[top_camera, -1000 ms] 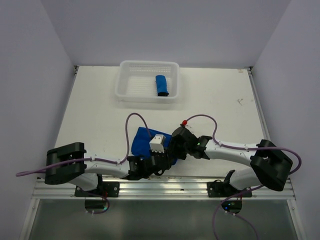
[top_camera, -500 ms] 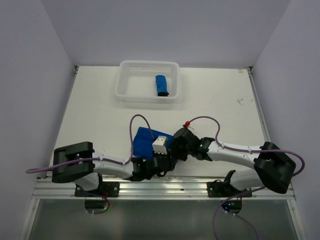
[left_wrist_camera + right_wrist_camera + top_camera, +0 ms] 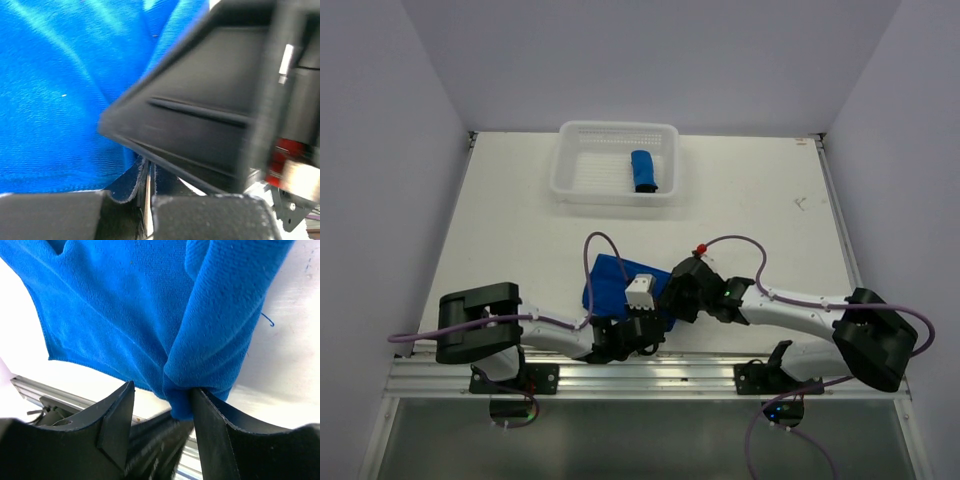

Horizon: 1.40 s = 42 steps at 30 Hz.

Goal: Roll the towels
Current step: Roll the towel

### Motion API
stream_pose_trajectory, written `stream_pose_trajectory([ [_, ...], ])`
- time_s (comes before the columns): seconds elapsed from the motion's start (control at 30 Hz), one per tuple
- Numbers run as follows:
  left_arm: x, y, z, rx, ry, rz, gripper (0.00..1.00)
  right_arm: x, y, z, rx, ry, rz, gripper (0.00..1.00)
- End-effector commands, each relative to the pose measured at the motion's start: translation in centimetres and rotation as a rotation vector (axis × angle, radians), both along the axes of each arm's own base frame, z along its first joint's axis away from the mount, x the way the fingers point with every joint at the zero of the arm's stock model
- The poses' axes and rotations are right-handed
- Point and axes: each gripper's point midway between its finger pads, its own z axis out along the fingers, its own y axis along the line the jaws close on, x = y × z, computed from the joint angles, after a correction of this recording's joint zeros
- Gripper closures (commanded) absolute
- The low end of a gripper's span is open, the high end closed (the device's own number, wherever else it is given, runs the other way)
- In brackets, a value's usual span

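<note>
One royal-blue towel (image 3: 604,278) lies rumpled near the table's front edge, mostly covered by both wrists. My left gripper (image 3: 645,318) is shut on that towel's thin hem (image 3: 131,184), its fingers (image 3: 210,215) pressed nearly together. My right gripper (image 3: 670,300) stands open around a bunched fold of the same towel (image 3: 215,340); the fold rests against its right finger (image 3: 220,430) and stays apart from the other finger. The second towel (image 3: 643,172) sits rolled up in the white basket (image 3: 560,185) at the back.
An aluminium rail (image 3: 650,370) runs along the near edge just below the towel. The right gripper's black body (image 3: 200,100) fills much of the left wrist view, very close. Pale walls enclose the table on three sides.
My left gripper has closed onto the towel's hem after standing partly open. Both wrists shifted slightly right and toward the near edge, and the left arm swung inward.
</note>
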Motion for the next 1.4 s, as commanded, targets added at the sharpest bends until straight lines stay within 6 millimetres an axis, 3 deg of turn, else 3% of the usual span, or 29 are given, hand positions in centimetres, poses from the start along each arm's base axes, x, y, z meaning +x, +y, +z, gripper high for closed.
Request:
stream_pose_trajectory([
  [0.0,2.3,3.2,-2.0,0.044,0.026,0.141,1.00,-2.2,1.4,2.0,0.056,0.018,0.117,0.46],
  [0.23,1.9,6.3,-4.8,-0.007,0.135,0.188,1.00,-0.8,0.8,3.2,0.020,-0.033,0.125,0.44],
  [0.47,1.2,6.8,-5.6,-0.026,0.183,0.203,1.00,1.5,-1.3,4.8,-0.017,-0.083,0.110,0.48],
  [0.5,1.1,7.0,-5.7,-0.026,0.189,0.205,1.00,2.0,-1.9,4.9,-0.026,-0.092,0.099,0.51],
  [0.6,0.7,7.3,-6.1,-0.033,0.211,0.207,1.00,3.5,-3.6,5.5,-0.018,-0.133,0.051,0.72],
  [0.63,0.5,7.5,-6.3,-0.033,0.219,0.207,1.00,3.8,-4.2,5.4,-0.018,-0.143,0.038,0.84],
  [0.77,0.0,7.7,-6.4,-0.052,0.241,0.202,1.00,5.8,-5.2,5.8,-0.028,-0.204,0.025,0.95],
  [0.93,-0.6,8.3,-6.8,-0.060,0.272,0.212,1.00,7.4,-4.5,5.6,-0.052,-0.228,0.057,1.00],
  [1.2,-1.2,9.2,-6.8,-0.054,0.280,0.226,1.00,9.8,-2.7,1.7,-0.077,-0.191,0.099,1.00],
  [1.37,-1.8,9.4,-6.9,-0.039,0.286,0.223,1.00,11.0,-1.6,0.8,-0.052,-0.205,0.109,1.00],
])
